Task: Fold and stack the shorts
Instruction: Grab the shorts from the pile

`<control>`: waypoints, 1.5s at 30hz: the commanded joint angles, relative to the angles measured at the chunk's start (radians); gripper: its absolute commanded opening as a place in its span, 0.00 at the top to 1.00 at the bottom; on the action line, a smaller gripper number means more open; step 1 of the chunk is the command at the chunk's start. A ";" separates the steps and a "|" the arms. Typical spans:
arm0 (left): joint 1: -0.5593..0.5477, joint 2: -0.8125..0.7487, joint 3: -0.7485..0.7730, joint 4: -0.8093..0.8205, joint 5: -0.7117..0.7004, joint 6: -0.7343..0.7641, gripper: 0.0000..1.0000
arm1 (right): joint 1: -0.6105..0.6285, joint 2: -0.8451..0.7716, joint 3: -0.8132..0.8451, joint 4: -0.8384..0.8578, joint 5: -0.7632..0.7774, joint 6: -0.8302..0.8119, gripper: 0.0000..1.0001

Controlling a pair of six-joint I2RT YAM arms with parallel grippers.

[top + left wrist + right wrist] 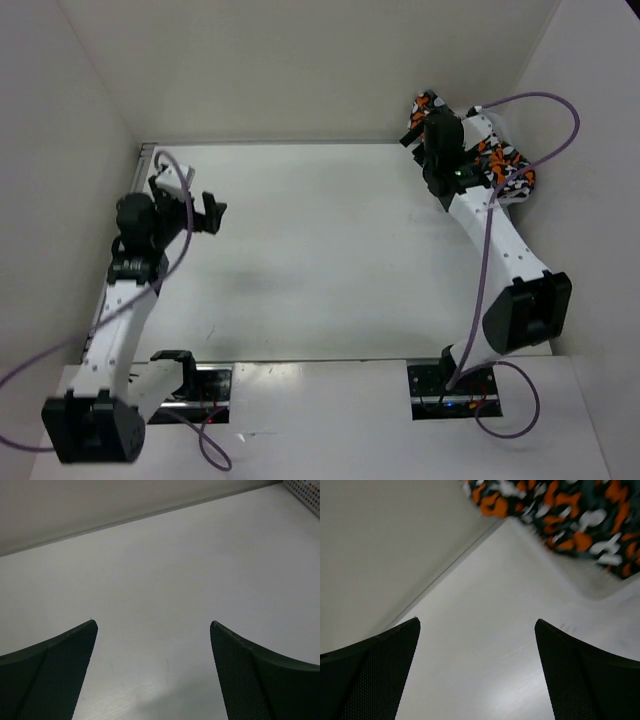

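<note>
Top view: the shorts [506,166] are bunched in the upper right of the frame, in the tabletop [330,250] corner where the back wall [300,70] meets the right wall [590,150]. The right arm lies across them, so only patches show on either side of it and the full outline is hidden.

The right hand [422,118] sits at that corner. In the right wrist view [477,622] its fingers are spread wide with nothing between them, over bare tabletop. The shorts [570,510] are in the upper right there, blurred and cut off by the top and right edges. A wall runs close along the left.

The left hand [187,200] is at the left of the frame, near the left wall [60,150] and well apart from the shorts. In the left wrist view [152,625] it is also spread wide and holds nothing. A perforated white edge [306,491] shows in the upper right corner, mostly cut off, and I can't tell what it is.

There is open tabletop through the whole middle, with walls on three sides. A purple cable [535,100] loops above the shorts.
</note>
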 commanded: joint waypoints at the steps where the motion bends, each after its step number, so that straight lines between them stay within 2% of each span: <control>1: 0.000 0.382 0.308 -0.401 0.008 0.004 0.00 | -0.091 0.154 0.174 -0.031 0.319 -0.294 0.00; 2: -0.009 0.446 0.440 -0.459 0.008 0.004 0.00 | -0.114 0.211 0.218 -0.056 0.335 -0.315 0.00; 3: -0.009 0.501 0.484 -0.497 0.017 0.004 0.00 | -0.162 0.271 0.324 -0.137 0.350 -0.324 0.00; 4: -0.021 0.561 0.509 -0.525 0.017 0.004 0.00 | -0.183 0.378 0.373 -0.181 0.359 -0.333 0.00; 6: -0.037 0.571 0.519 -0.516 0.017 0.004 0.00 | -0.234 0.449 0.459 -0.257 0.391 -0.310 0.00; 9: -0.086 0.582 0.507 -0.498 -0.030 0.004 0.00 | -0.280 0.477 0.388 -0.230 0.391 -0.323 0.00; 13: -0.110 0.606 0.486 -0.510 -0.051 0.004 0.00 | -0.372 0.477 0.309 -0.171 0.286 -0.332 0.00; 19: -0.130 0.606 0.455 -0.510 -0.040 0.004 0.00 | -0.411 0.610 0.381 -0.191 0.211 -0.407 0.00; 22: -0.130 0.606 0.446 -0.519 -0.029 0.004 0.00 | -0.411 0.641 0.395 -0.216 0.201 -0.416 0.12; 23: -0.130 0.606 0.446 -0.519 -0.029 0.004 0.00 | -0.411 0.641 0.383 -0.216 0.201 -0.416 0.28; 26: -0.130 0.597 0.446 -0.519 -0.029 0.004 0.00 | -0.411 0.630 0.383 -0.216 0.145 -0.416 0.54; 27: -0.130 0.586 0.435 -0.519 -0.029 0.004 0.00 | -0.411 0.612 0.383 -0.207 0.129 -0.416 0.70; 31: -0.130 0.586 0.435 -0.519 -0.029 0.004 0.00 | -0.398 0.522 0.383 -0.170 0.106 -0.440 1.00; 36: -0.130 0.586 0.454 -0.486 -0.040 0.004 0.00 | -0.301 0.388 0.484 -0.093 0.147 -0.563 1.00; 40: -0.130 0.595 0.489 -0.438 -0.073 0.004 0.00 | -0.227 0.334 0.680 -0.084 0.181 -0.617 1.00; 45: -0.130 0.614 0.548 -0.395 -0.129 0.004 0.00 | -0.129 0.288 0.875 -0.084 0.005 -0.663 1.00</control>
